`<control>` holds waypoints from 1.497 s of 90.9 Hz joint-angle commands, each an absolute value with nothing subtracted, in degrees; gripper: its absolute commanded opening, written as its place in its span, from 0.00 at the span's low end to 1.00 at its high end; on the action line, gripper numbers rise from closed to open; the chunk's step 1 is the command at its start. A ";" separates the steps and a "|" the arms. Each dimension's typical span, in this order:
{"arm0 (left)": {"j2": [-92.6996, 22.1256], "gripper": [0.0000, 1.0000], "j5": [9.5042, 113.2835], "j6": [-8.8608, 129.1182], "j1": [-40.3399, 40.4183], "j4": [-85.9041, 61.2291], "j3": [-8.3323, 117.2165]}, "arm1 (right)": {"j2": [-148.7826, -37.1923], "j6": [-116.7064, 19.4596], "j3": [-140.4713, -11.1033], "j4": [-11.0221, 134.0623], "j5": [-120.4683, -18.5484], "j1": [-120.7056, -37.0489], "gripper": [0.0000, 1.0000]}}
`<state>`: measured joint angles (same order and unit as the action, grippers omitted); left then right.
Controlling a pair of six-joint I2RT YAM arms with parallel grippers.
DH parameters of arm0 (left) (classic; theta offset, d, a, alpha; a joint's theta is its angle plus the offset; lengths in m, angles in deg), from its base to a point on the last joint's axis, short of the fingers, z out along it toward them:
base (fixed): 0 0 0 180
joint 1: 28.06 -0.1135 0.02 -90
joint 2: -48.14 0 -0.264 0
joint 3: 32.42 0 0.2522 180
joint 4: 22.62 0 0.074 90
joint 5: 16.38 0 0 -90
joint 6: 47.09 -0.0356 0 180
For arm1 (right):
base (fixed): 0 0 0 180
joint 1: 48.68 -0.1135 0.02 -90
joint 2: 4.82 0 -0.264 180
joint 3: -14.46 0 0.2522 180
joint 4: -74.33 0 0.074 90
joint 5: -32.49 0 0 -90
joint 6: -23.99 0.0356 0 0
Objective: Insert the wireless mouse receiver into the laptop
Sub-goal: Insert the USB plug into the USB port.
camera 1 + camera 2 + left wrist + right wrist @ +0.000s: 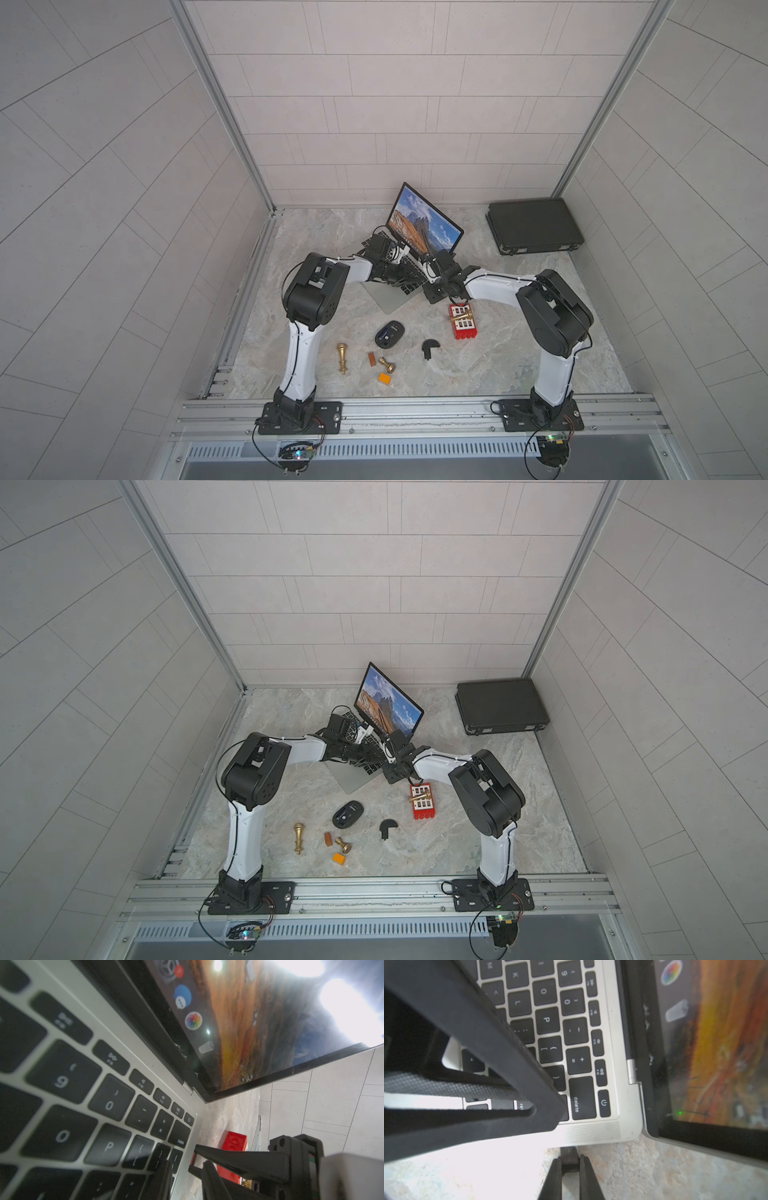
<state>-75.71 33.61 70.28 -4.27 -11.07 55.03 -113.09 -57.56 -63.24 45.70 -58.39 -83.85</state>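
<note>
The right claw grips the receiver, its long axis aimed straight at the laptop's side edge (nearly touching).

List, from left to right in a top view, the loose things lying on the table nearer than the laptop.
Tall gold chess piece, small brown block, orange block, small gold chess piece, black mouse, black half-round cover, red brick.

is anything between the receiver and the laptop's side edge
nothing visible does: the receiver, pinched in the right end effector, sits right at the laptop side edge, with no object between them
</note>
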 commanded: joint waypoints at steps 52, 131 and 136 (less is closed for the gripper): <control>-80.75 0.28 38.03 67.52 -4.10 -3.58 53.81 | -118.15 -63.14 -60.21 56.38 -57.52 -82.25 0.14; -80.64 0.27 38.29 66.84 -4.35 -3.14 53.45 | -123.91 -65.01 -69.39 41.60 -57.15 -81.28 0.13; -80.65 0.27 38.21 66.84 -4.31 -3.05 53.41 | -123.98 -64.58 -69.90 41.29 -56.59 -81.18 0.13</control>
<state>-76.19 35.25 67.92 -5.45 -11.82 55.66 -117.66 -65.08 -70.71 40.76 -60.73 -81.73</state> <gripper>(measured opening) 0.273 0.127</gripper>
